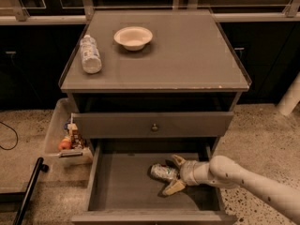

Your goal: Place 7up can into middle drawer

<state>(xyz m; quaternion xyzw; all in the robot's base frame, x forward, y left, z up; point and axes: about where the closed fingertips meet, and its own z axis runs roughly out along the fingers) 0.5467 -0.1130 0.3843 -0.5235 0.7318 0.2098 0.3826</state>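
inside middle drawer point(123, 187), spread tool point(171, 175) hides one end of 7up can point(161, 172).

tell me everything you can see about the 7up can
The 7up can is a small silvery metal can with greenish markings. It lies on its side on the bare floor of the pulled-out middle drawer, right of centre, with its long axis running roughly left to right. The gripper reaches in from the right, its fingers spread open on either side of the can's right end. Whether they touch the can is unclear. Nothing else in the drawer touches it.
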